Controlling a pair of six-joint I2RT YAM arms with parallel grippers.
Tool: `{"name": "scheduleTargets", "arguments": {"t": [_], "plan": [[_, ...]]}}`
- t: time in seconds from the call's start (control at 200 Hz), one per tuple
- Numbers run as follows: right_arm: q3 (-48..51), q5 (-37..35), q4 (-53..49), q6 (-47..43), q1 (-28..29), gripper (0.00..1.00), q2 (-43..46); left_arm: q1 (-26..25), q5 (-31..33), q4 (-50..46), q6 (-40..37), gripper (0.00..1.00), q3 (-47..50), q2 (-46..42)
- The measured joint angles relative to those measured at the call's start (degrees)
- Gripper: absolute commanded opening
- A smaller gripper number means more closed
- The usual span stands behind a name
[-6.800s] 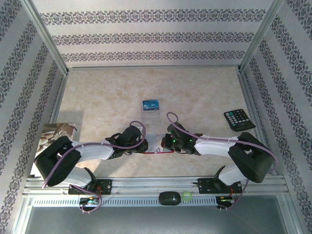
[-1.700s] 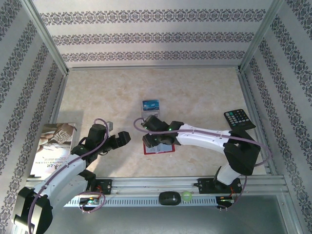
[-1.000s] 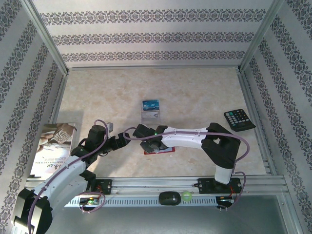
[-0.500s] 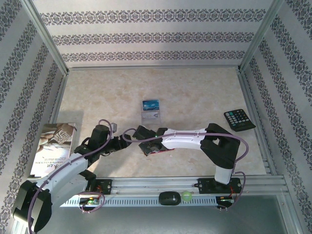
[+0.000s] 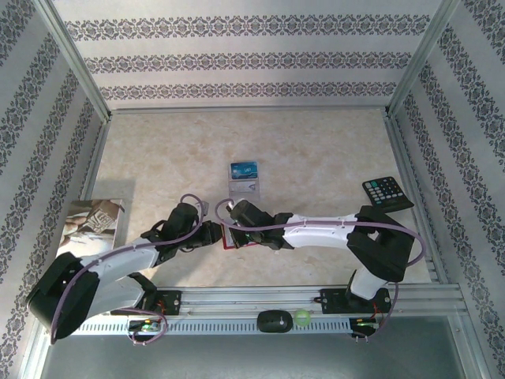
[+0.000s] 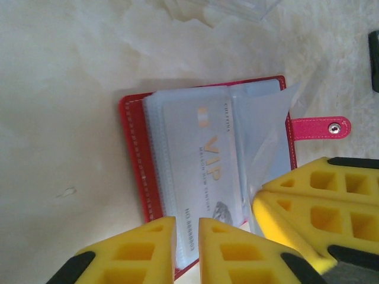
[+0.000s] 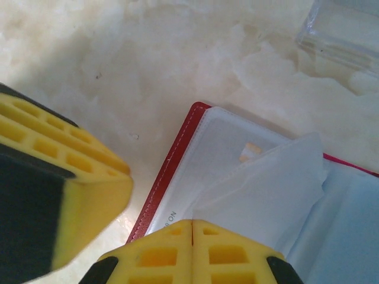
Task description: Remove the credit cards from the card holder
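Card holder (image 6: 133, 177) open — left gripper (image 6: 183, 231) is closing on its edge, right gripper (image 7: 192, 231) pinches a sleeve (image 7: 266, 183).

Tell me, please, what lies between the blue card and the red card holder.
A silver-grey card, beside the blue card and short of the card holder, in the top view.

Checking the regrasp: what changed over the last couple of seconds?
Left gripper swung right onto the card holder, jaws narrowing from wide open around the end of the silver card. Right gripper closed on a sleeve flap, lifting it. Blue card, calculator unmoved.
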State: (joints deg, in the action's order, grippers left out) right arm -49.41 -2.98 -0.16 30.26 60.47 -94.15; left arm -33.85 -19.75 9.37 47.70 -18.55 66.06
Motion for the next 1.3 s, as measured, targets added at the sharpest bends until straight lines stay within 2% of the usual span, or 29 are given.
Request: {"name": "scheduleTargets", "arguments": {"t": [0.21, 0.54, 0.729, 0.769, 0.864, 0.934, 1.049, 1.114, 1.219, 1.299], "plan": [[2.1, 0.4, 3.9, 3.3, 0.0, 0.00, 0.8, -3.0, 1.0, 5.4, 0.9, 0.00, -1.9, 7.7], [3.8, 0.4, 5.7, 6.8, -0.3, 0.00, 0.8, -4.5, 2.7, 7.6, 1.6, 0.00, -3.4, 12.7], [4.2, -3.2, 3.0, 11.3, -0.3, 0.00, 1.3, -4.8, 3.4, 7.6, 2.1, 0.00, -3.4, 12.7], [4.8, -4.2, 2.2, 12.6, -0.3, 0.07, 1.8, -4.8, 3.4, 7.6, 2.1, 0.00, -3.4, 12.7], [7.5, -7.2, 0.4, 16.0, -0.3, 0.34, 4.3, -4.8, 3.6, 7.5, 2.1, 0.00, -3.4, 12.6], [10.2, -9.7, -1.7, 18.0, -0.4, 0.45, 7.3, -4.8, 3.8, 7.0, 2.1, 0.00, -3.4, 12.3], [13.0, -12.9, -5.1, 20.2, -1.7, 0.50, 13.0, -4.8, 3.7, 4.8, 1.3, 0.00, -4.3, 12.1], [13.4, -13.9, -6.8, 20.5, -3.1, 0.51, 16.2, -4.8, 3.7, 3.1, 0.6, 0.06, -5.2, 12.1], [13.4, -14.3, -8.1, 19.9, -5.4, 0.46, 20.2, -4.8, 3.7, -0.1, -0.9, 0.17, -7.1, 11.7], [13.3, -13.4, -8.2, 17.9, -6.9, 0.43, 21.7, -4.8, 3.3, -1.8, -1.9, 0.19, -9.0, 11.6]]}}
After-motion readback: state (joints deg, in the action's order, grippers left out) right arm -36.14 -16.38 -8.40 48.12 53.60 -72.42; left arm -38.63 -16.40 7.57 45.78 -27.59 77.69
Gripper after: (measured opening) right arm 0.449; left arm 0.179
